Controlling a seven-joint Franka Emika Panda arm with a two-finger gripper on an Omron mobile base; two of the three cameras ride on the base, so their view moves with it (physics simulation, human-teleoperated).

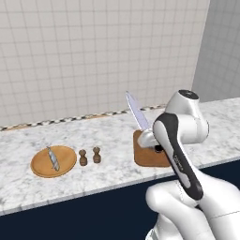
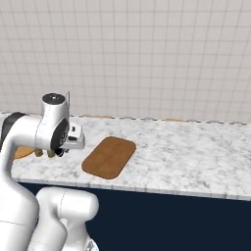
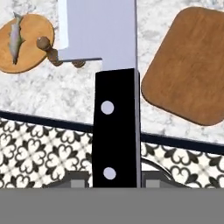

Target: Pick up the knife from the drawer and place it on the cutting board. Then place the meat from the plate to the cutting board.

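My gripper (image 3: pixel 116 180) is shut on the black handle of the knife (image 3: pixel 116 127), whose wide silver blade runs up the hand view. From the left base the knife (image 1: pixel 137 112) points up and back, above the gripper (image 1: pixel 149 138), which hovers over the counter's front edge. The brown cutting board (image 1: pixel 146 158) lies just behind the hand, partly hidden by the arm; it is bare in the right base view (image 2: pixel 109 157) and the hand view (image 3: pixel 192 65). The round plate (image 1: pixel 41 165) to the left holds the grey meat (image 1: pixel 53 158). The drawer is out of view.
Two small brown shakers (image 1: pixel 83 158) (image 1: pixel 96 154) stand between plate and board. The marble counter (image 2: pixel 196 152) runs right of the board, with a tiled wall behind. A patterned floor (image 3: pixel 39 153) lies below the counter's dark front edge.
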